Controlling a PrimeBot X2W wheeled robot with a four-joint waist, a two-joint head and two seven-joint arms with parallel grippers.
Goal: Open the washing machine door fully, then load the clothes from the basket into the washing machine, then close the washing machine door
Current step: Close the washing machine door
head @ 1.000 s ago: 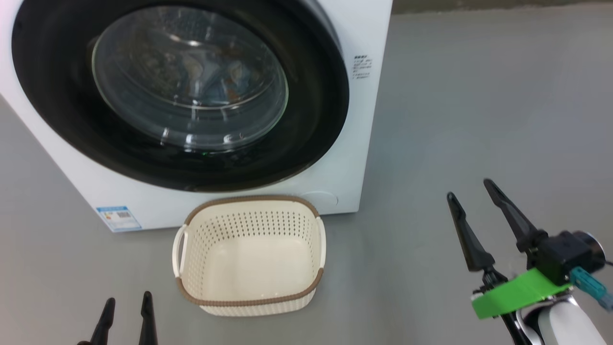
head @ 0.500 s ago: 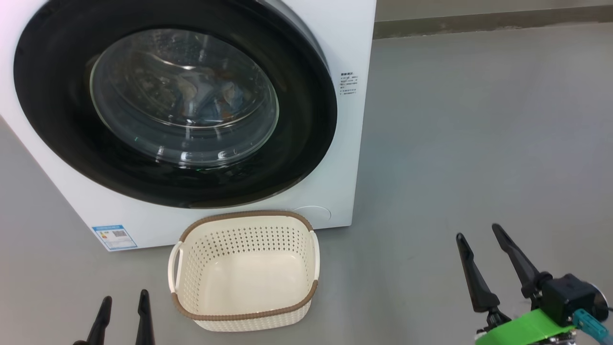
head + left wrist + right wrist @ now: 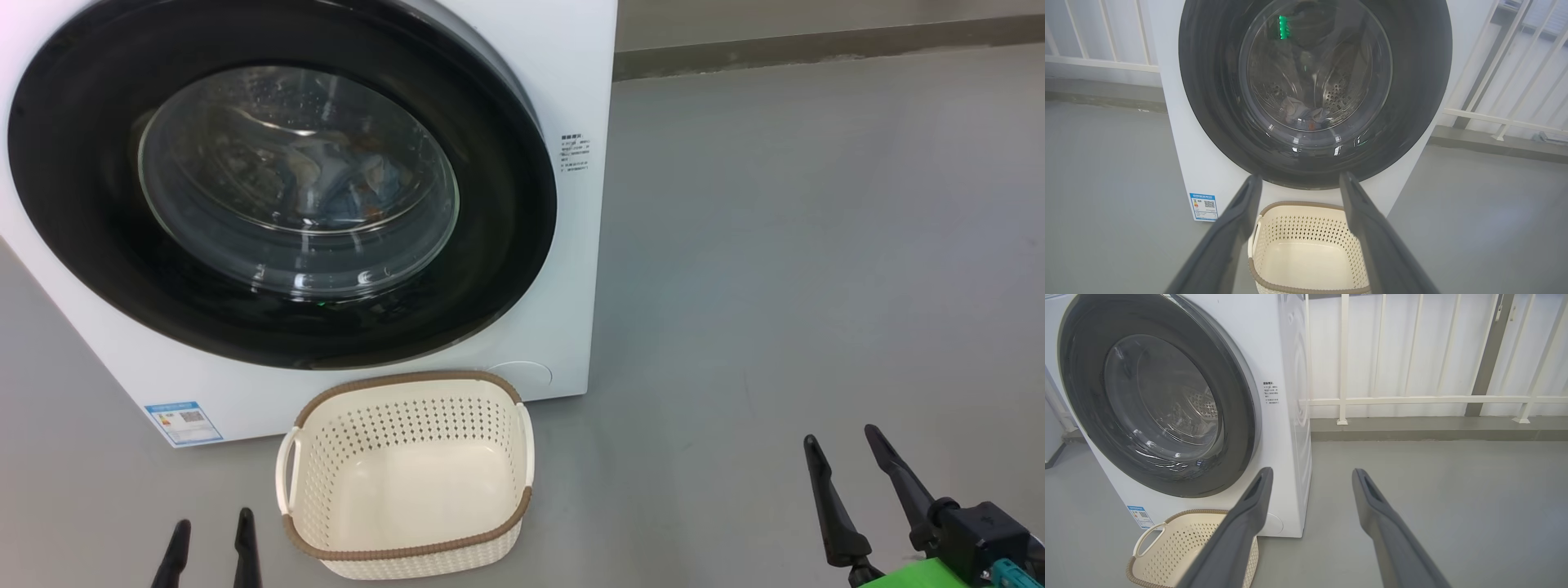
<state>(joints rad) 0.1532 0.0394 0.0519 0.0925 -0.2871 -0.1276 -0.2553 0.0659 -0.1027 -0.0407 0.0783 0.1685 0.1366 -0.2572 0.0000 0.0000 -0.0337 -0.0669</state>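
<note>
The washing machine door (image 3: pixel 282 184) is seen shut, with the clothes (image 3: pixel 343 175) behind its glass. Nothing is seen in the basket (image 3: pixel 408 380). The left gripper (image 3: pixel 212 519) and the right gripper (image 3: pixel 841 435) are held wide open, with nothing in them. The door is found ahead and above, nearer the left gripper.

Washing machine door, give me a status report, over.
Open and empty: left gripper, right gripper. Shut: washing machine door, clothes seen through it. Just in front, below it: basket, empty.
</note>
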